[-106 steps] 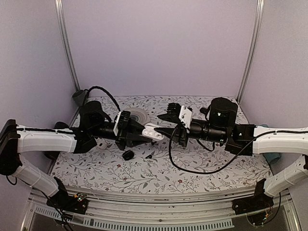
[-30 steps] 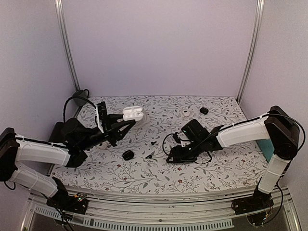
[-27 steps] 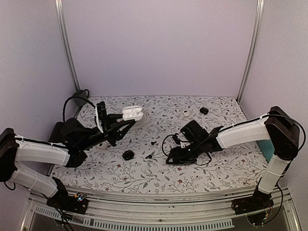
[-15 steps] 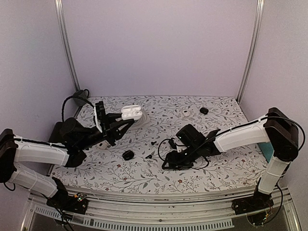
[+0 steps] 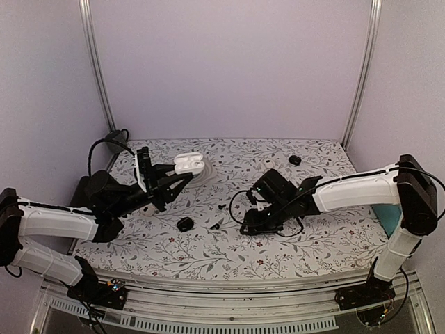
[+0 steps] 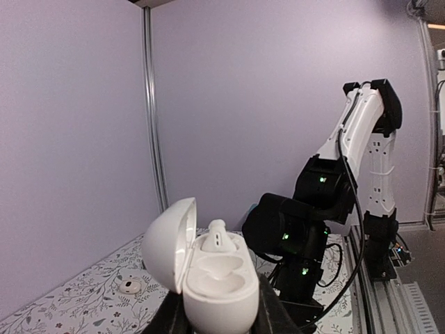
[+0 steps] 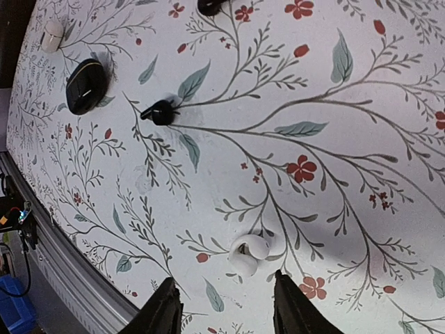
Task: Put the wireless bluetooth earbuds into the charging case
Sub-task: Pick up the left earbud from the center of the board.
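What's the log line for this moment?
left gripper: shut on open case with seated earbud | right gripper: open, poised at loose earbud on table | stage: loose earbud not yet picked

There are two earbuds: one earbud seated in the single white charging case, at ten o'clock in the top view, and a second earbud lying loose. One black oval case sits at eight o'clock. Two small black bits lie near the middle, and one black piece at two o'clock. Two small white pieces are too small to identify. Two arms.
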Motion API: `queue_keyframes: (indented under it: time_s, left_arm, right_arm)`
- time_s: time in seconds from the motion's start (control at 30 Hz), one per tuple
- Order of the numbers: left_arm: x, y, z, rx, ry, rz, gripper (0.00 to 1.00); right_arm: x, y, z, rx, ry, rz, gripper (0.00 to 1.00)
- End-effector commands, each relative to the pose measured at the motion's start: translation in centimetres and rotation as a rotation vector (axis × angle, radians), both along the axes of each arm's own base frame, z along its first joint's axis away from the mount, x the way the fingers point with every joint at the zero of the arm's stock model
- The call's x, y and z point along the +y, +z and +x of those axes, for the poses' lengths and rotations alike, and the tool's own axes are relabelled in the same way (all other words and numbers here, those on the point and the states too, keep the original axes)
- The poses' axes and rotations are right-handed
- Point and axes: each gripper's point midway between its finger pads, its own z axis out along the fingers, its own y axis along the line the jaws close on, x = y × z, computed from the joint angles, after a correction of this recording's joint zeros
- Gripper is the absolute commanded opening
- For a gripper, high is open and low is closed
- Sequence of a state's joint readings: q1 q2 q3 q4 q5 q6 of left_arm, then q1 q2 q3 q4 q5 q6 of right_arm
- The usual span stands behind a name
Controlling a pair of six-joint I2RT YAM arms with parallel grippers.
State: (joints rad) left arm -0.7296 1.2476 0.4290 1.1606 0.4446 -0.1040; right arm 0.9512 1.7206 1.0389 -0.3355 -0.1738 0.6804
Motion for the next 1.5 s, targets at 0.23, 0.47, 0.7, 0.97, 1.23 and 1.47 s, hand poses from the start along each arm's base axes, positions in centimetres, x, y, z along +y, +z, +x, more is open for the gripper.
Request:
queue_keyframes:
  time_s: [0.23,0.47,0.7,0.97,1.23,1.47]
  left_arm:
    - [0.7,0.6,-0.2,-0.027,0.013,-0.009,0.00]
    - [0.7,0.7,-0.4,-0.032,0.011,-0.008,0.00]
    - [0.8,0.7,-0.4,-0.033,0.011,-0.008,0.00]
    - [0.9,0.6,-0.4,-0.034,0.015,-0.004,0.00]
    - [0.8,0.5,-0.4,-0.033,0.011,-0.003,0.00]
    - [0.7,0.5,-0.4,-0.033,0.010,-0.003,0.00]
  right_arm:
    - [2.6,0.9,-0.6,-0.037,0.023,-0.055,0.40]
    - [3.7,-0.4,-1.2,0.004,0.032,-0.051,0.39]
    - [4.1,-1.2,-1.5,0.032,0.028,-0.030,0.39]
    - [3.8,-2.0,-1.7,0.045,0.018,-0.038,0.39]
    - [2.8,-2.6,-1.2,0.050,-0.018,-0.043,0.39]
    - [1.9,-2.5,-1.0,0.046,-0.045,-0.048,0.39]
